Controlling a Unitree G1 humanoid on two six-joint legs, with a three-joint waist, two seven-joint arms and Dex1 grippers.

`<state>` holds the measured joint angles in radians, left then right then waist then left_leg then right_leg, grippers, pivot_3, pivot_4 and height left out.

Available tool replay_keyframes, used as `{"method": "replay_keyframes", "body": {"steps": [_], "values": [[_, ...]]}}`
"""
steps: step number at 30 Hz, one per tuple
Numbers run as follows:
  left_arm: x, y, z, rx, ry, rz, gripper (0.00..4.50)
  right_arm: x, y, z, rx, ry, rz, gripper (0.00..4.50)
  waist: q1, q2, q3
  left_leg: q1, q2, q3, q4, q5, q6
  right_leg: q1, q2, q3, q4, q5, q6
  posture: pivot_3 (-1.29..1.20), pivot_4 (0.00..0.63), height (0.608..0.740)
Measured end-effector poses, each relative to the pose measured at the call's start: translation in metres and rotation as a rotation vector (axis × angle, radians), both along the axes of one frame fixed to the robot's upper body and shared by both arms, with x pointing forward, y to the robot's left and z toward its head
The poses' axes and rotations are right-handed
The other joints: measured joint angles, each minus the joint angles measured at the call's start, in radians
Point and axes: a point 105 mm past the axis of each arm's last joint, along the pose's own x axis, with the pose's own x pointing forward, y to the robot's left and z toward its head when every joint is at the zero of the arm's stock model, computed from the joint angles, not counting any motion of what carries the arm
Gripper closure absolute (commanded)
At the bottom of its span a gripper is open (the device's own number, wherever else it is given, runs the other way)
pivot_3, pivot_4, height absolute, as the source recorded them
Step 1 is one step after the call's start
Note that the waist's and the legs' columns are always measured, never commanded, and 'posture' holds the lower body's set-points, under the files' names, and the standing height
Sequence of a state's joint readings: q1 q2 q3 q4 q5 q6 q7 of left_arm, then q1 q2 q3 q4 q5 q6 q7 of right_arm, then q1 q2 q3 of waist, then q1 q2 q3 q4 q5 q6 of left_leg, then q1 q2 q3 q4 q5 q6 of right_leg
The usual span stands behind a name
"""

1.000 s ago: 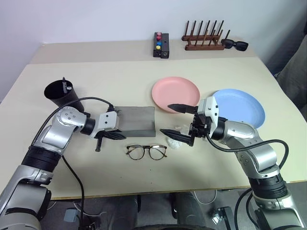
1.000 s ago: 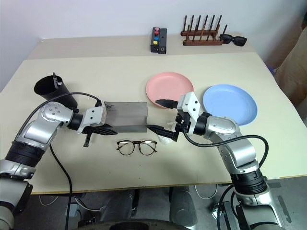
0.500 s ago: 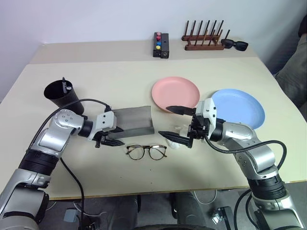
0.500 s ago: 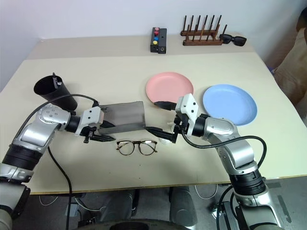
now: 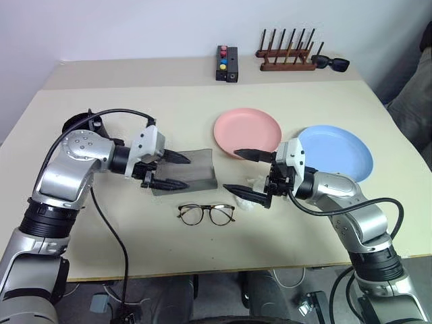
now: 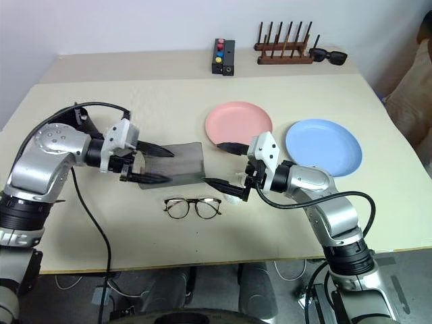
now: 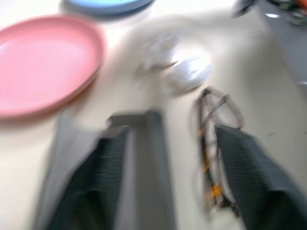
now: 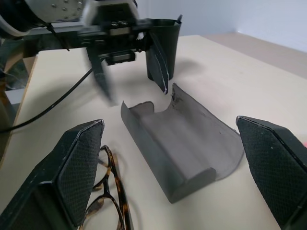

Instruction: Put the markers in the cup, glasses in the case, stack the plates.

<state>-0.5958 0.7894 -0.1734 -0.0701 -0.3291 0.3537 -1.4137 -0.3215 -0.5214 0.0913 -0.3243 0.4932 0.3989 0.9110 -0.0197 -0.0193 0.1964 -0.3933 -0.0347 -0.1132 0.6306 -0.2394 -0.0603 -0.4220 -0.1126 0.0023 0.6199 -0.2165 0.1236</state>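
Note:
The grey case [image 5: 204, 170] lies open mid-table with its flap curled up. My left gripper [image 5: 188, 173] hovers open over its left part, holding nothing. The tortoiseshell glasses [image 5: 206, 214] lie flat just in front of the case. My right gripper [image 5: 231, 169] stands open and empty by the case's right end. The pink plate [image 5: 247, 131] and the blue plate [image 5: 335, 150] lie side by side, apart. The black cup [image 8: 170, 43] stands behind my left arm, with a dark marker tip [image 5: 90, 115] sticking out of it.
A crumpled white scrap [image 5: 251, 196] lies under my right gripper. At the table's back stand a black box with coloured buttons [image 5: 226, 63], a wooden peg rack [image 5: 287, 57] and black sunglasses [image 5: 331, 63]. A black cable [image 5: 108, 223] hangs from my left arm.
My left gripper opened, let go of the case's front left edge and rose over it toward the right. The case's flap came up. My right arm kept still.

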Motion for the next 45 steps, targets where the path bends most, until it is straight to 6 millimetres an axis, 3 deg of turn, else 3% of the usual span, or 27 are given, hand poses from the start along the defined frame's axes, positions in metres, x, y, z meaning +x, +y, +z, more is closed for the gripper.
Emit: {"method": "replay_keyframes", "body": {"steps": [5, 10, 19, 22, 24, 33, 36, 39, 45], "values": [[-0.011, -0.022, -0.025, 0.084, 0.019, -0.099, 0.05, -0.001, -0.005, -0.004, -0.006, 0.013, -0.020, 0.00, 0.004, 0.000, 0.000, 0.000, 0.000, 0.000, 0.000, 0.000, 0.000, 0.000, 0.000, 0.000, 0.000, 0.000, 0.000, 0.00, 0.150, 0.734], [-0.011, -0.032, -0.045, 0.185, -0.019, -0.154, 0.05, -0.002, -0.013, -0.005, -0.016, 0.009, -0.058, 0.00, 0.006, 0.000, 0.000, 0.000, 0.000, 0.000, 0.001, 0.000, 0.000, 0.001, 0.000, 0.000, 0.000, 0.000, 0.000, 0.00, 0.150, 0.734], [-0.006, -0.047, -0.064, 0.233, -0.035, -0.207, 0.05, -0.006, -0.019, -0.009, -0.020, 0.016, -0.100, 0.00, 0.004, 0.000, 0.000, 0.000, 0.000, 0.000, 0.001, 0.000, 0.000, 0.001, 0.000, 0.000, 0.000, 0.000, 0.000, 0.00, 0.150, 0.734], [-0.004, -0.044, -0.068, 0.244, -0.019, -0.200, 0.87, -0.006, -0.021, -0.008, -0.018, 0.016, -0.112, 0.00, 0.005, 0.000, 0.000, 0.000, 0.000, 0.000, 0.001, 0.000, 0.000, 0.001, 0.000, 0.000, 0.000, 0.000, 0.000, 0.00, 0.150, 0.734], [-0.004, -0.044, -0.070, 0.245, -0.008, -0.204, 1.72, -0.006, -0.021, -0.008, -0.018, 0.016, -0.114, 0.00, 0.005, 0.000, 0.000, 0.000, 0.000, 0.000, 0.001, 0.000, 0.000, 0.001, 0.000, 0.000, 0.000, 0.000, 0.000, 0.00, 0.150, 0.734], [-0.005, -0.047, -0.071, 0.237, 0.006, -0.209, 1.72, -0.005, -0.021, -0.008, -0.017, 0.015, -0.119, 0.00, 0.005, 0.000, 0.000, 0.000, 0.000, 0.000, 0.001, 0.000, 0.000, 0.001, 0.000, 0.000, 0.000, 0.000, 0.000, 0.00, 0.150, 0.734], [-0.005, -0.047, -0.071, 0.235, 0.010, -0.212, 2.58, -0.005, -0.021, -0.008, -0.017, 0.015, -0.119, 0.00, 0.005, 0.000, 0.000, 0.000, 0.000, 0.000, 0.001, 0.000, 0.000, 0.001, 0.000, 0.000, 0.000, 0.000, 0.000, 0.00, 0.150, 0.734], [-0.007, -0.048, -0.068, 0.227, 0.017, -0.219, 3.98, -0.005, -0.021, -0.008, -0.017, 0.015, -0.119, 0.00, 0.005, 0.000, 0.000, 0.000, 0.000, 0.000, 0.001, 0.000, 0.000, 0.001, 0.000, 0.000, 0.000, 0.000, 0.000, 0.00, 0.150, 0.734], [-0.010, -0.051, -0.063, 0.216, 0.002, -0.240, 3.98, -0.005, -0.021, -0.007, -0.019, 0.012, -0.117, 0.00, 0.007, 0.001, -0.001, 0.002, 0.000, 0.000, 0.002, 0.000, 0.000, 0.004, 0.000, 0.000, 0.000, 0.000, 0.000, 0.00, 0.150, 0.734]]}}
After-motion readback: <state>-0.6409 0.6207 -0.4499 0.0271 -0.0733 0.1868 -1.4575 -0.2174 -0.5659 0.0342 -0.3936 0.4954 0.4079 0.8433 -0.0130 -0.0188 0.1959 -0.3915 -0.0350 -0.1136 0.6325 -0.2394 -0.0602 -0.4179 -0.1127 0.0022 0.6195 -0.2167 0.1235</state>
